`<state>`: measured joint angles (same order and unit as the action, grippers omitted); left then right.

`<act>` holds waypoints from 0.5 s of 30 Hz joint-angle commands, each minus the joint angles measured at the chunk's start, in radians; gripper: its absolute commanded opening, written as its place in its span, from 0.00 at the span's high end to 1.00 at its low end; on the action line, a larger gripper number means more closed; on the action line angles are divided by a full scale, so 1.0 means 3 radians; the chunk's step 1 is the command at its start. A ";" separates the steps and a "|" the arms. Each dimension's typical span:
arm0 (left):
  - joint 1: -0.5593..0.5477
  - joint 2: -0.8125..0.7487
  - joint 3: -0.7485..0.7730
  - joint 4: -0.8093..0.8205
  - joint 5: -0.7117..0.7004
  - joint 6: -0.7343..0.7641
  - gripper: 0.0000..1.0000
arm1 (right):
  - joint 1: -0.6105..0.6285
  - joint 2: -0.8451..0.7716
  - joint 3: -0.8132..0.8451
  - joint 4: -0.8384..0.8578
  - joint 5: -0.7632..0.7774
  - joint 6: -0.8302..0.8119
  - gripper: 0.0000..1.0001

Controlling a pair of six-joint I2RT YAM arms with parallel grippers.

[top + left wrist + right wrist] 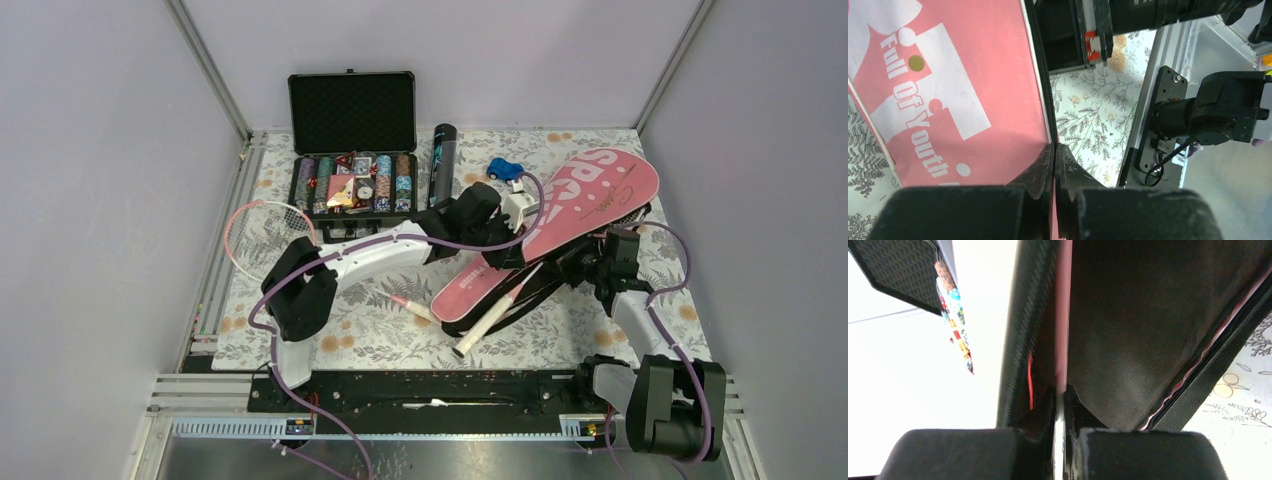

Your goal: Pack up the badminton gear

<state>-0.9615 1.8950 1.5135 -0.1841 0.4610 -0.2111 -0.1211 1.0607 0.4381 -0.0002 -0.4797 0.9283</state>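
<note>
Here the pink racket cover point(598, 195) lies slanted right of the table's point(370, 340) middle, with a white racket handle point(488, 328) poking from its near end. The left gripper point(1054, 148) is pinched tight on the cover's zipped edge, and the right gripper point(1060, 390) is likewise clamped on the racket's shaft. A second racket point(262, 228) lies at the left. The black tube point(443, 160) is at the far side.

Open chip case point(352, 108), blue toy car point(505, 168).

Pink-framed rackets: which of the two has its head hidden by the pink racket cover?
The one whose white handle juts from the pink racket cover at its near end; the other racket lies uncovered, head at the far left.
</note>
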 commanded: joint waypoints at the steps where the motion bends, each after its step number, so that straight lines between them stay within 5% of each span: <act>1: -0.0016 -0.0200 -0.0034 0.0038 -0.0045 -0.0034 1.00 | -0.0110 0.0094 0.0073 0.0530 0.0042 0.0193 1.00; 15: -0.0011 -0.0233 0.0090 -0.0084 -0.0324 -0.0667 1.00 | -0.0174 0.0603 0.0145 0.1227 0.0596 0.0347 1.00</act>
<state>-0.9611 1.8908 1.4967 -0.1932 0.4072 -0.3389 -0.1631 1.2320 0.4335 0.2161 -0.4061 1.0397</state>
